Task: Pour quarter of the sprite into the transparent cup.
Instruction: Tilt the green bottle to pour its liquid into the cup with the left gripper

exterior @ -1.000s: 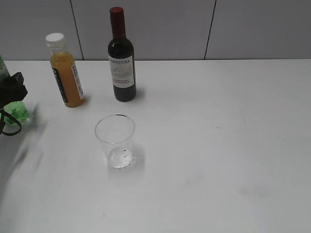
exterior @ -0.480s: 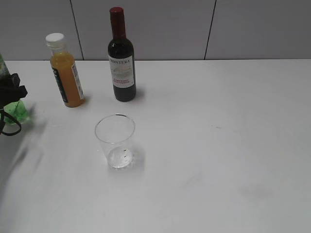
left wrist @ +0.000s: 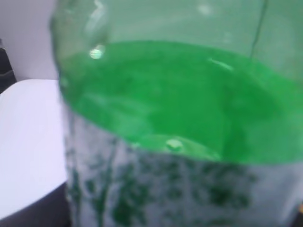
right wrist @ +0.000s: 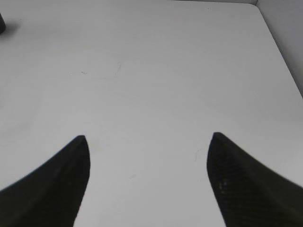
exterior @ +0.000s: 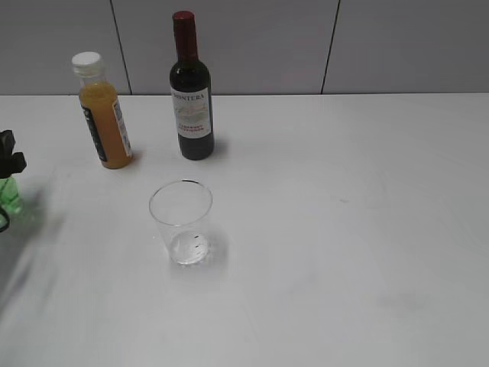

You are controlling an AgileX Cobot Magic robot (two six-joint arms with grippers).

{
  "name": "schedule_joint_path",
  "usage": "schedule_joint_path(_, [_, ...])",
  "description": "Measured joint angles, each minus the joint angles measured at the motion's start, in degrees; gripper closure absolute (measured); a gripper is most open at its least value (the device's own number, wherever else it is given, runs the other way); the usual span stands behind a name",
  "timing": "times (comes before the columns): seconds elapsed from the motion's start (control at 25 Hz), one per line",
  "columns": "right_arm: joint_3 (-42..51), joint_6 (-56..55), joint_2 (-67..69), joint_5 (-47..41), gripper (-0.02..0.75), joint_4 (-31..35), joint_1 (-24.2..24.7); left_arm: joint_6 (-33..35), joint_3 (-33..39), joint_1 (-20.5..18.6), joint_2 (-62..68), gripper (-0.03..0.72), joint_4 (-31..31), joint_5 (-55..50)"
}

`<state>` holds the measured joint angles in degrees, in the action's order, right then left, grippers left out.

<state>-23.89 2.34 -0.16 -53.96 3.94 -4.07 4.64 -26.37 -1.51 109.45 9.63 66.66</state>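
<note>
Left gripper (exterior: 8, 157) grips the sprite (left wrist: 180, 118) at the table's nine o'clock edge; transparent cup (exterior: 182, 222) sits well apart, left of the table's centre.

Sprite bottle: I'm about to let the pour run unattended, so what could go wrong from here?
The sprite sits at the exterior view's far left edge, barely visible, so its tilt is hard to monitor. The cup is light, and a bump from the bottle could tip it. The orange bottle stands close to the carry path and could be clipped.
</note>
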Motion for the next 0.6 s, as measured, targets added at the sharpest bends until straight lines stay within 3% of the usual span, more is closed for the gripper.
schedule_joint_path(0.24, [0.0,0.0,0.0,0.0,0.144,0.0,0.0,1.1,7.2,0.9,-8.0,0.221,2.6,0.0])
schedule_joint_path(0.6, [0.0,0.0,0.0,0.0,0.144,0.0,0.0,7.7,14.5,11.1,-15.9,0.221,13.7,-0.1])
